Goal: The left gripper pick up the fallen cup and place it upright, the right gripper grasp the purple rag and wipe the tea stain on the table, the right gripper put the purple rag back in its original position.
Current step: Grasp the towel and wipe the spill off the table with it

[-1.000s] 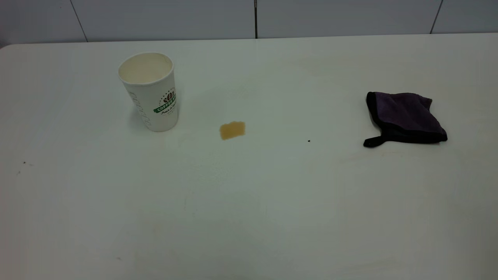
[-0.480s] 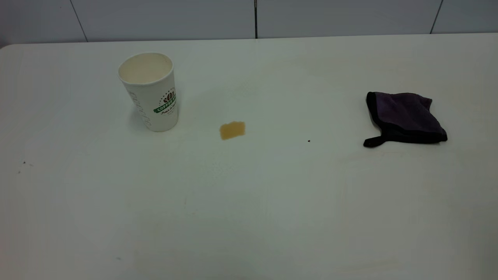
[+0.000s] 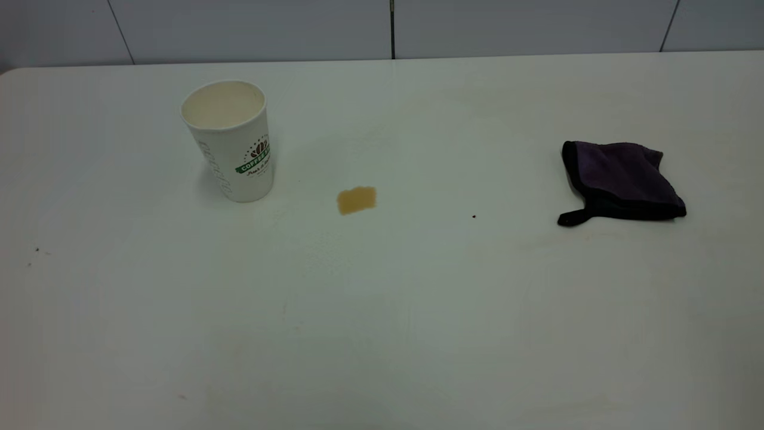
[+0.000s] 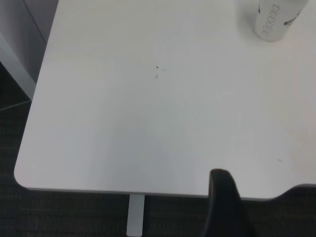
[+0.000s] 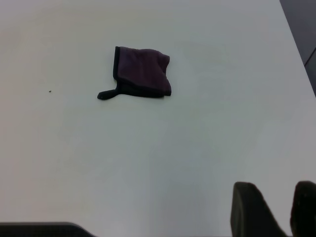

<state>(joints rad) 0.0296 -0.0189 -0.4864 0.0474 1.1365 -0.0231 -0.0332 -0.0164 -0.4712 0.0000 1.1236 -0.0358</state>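
the white worktop (image 3: 382,310) fills the exterior view, and neither arm appears in that view. the cup (image 3: 230,140), a white paper one with a green logo, stands upright with its open mouth up on the left part of the worktop; in the left wrist view only its lower part shows (image 4: 276,19), well apart from the left gripper (image 4: 224,207), which hangs back near the worktop's front edge. only one dark finger of that gripper is seen, so whether its fingers are released or clenched cannot be told. the purple rag (image 3: 621,179) lies crumpled flat on the right part of the worktop, dark-edged, with a small loop sticking out at one corner; in the right wrist view it (image 5: 140,71) lies well apart from the right gripper (image 5: 276,210), with bare worktop between them. the right gripper's two dark fingers (image 5: 249,210) stand with a clear gap between them, released and grasping nothing, above the worktop's surface. the tea stain (image 3: 356,199), a small tan patch, sits on the worktop between cup and rag, nearer the cup and just beside its base, far from both sets of fingers. a tiny dark speck (image 3: 474,216) lies on the worktop between the stain and the rag.
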